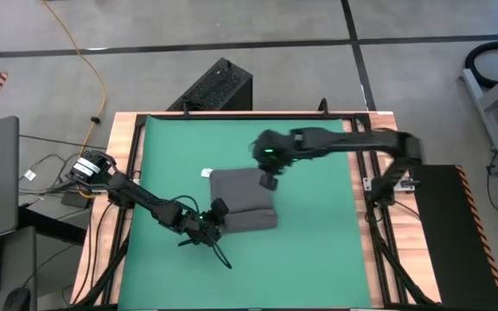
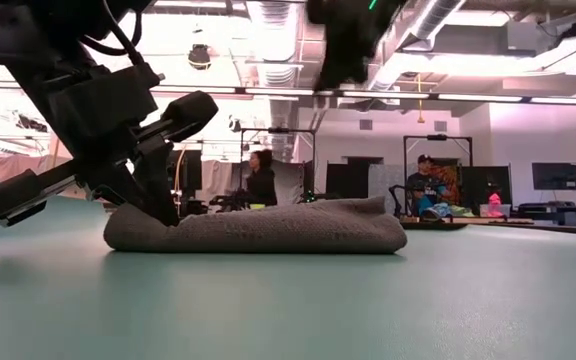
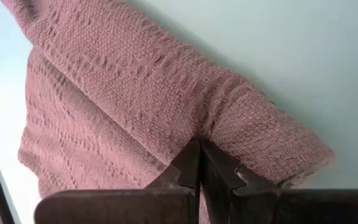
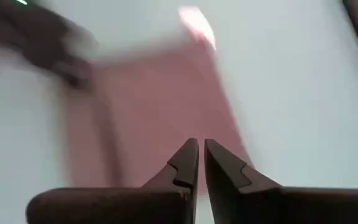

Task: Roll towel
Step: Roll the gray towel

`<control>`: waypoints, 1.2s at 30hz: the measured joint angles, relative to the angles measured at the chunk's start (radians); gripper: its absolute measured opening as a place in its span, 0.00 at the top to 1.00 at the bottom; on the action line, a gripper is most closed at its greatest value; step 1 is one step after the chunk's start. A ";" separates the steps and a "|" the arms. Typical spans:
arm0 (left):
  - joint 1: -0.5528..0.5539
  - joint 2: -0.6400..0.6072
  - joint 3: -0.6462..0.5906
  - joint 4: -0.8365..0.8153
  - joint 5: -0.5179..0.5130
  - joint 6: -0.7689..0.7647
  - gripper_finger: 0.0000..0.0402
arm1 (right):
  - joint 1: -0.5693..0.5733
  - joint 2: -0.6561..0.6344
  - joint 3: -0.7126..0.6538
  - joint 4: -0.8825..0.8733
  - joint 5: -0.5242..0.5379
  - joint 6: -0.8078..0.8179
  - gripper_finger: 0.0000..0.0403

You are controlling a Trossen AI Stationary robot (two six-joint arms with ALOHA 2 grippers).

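Nearest the front edge, on the left: left gripper (image 1: 217, 223) low on the mat (image 1: 318, 242), fingers pressed together with no gap, tips against the near-left part of the towel (image 1: 242, 200). Seen in its wrist view as closed fingertips (image 3: 199, 163) butting into a crease of cloth; pinching a fold or only pressing on it, cannot tell.

Mid-mat, a little left of centre: towel lying low and long in the low view (image 2: 258, 228), near edge thickened into a first fold or partial roll, far part flat. White tag (image 1: 205, 173) showing at the far-left corner, lying flat on the mat.

Farther back and to the right: right gripper (image 1: 269, 180) hanging above the towel's far-right edge, clear of the cloth and holding nothing. Fingers (image 4: 185, 163) nearly together with a thin slit between them.

Judged progress: early. One turn at most made along the near edge; most of the cloth unrolled. Left to do, as it looks: carry the rolled edge on toward the far side until the flat part, tag corner included, is taken up, keeping both ends even so the roll does not skew.
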State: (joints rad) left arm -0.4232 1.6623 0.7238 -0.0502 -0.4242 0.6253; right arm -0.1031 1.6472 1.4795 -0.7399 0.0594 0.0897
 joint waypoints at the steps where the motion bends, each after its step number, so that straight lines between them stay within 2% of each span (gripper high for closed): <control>1: 0.000 0.000 0.000 0.000 0.001 0.001 1.00 | 0.017 -0.066 -0.047 0.079 -0.036 -0.026 0.87; 3: 0.000 0.000 0.000 -0.001 0.002 0.005 1.00 | 0.062 -0.204 -0.183 0.287 -0.054 -0.030 0.87; 7: 0.000 0.000 0.000 0.000 0.009 0.032 1.00 | 0.137 -0.398 -0.542 0.631 0.033 0.151 0.92; 10: 0.000 0.000 0.000 0.005 0.044 0.047 1.00 | 0.195 -0.414 -0.751 0.954 0.161 0.265 0.97; 12: 0.000 0.000 0.000 0.008 0.067 0.047 1.00 | 0.227 -0.373 -0.840 1.066 0.203 0.315 0.98; 16: 0.000 0.000 0.000 0.008 0.077 0.050 1.00 | 0.284 -0.258 -0.866 1.155 0.198 0.396 0.95; 20: 0.007 0.000 0.001 0.007 0.084 0.063 1.00 | 0.348 -0.125 -0.828 1.206 0.203 0.385 0.95; 25: 0.025 0.000 0.001 0.004 0.103 0.085 1.00 | 0.373 0.022 -0.776 1.240 0.202 0.382 0.97; 31: 0.034 -0.001 0.001 0.000 0.113 0.092 1.00 | 0.354 0.101 -0.765 1.253 0.203 0.382 0.96; 36: 0.034 0.000 0.001 -0.002 0.099 0.097 1.00 | 0.353 0.148 -0.763 1.266 0.160 0.399 0.96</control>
State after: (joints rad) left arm -0.3897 1.6619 0.7246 -0.0525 -0.3249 0.7225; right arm 0.2500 1.7949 0.7163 0.5259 0.2190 0.4886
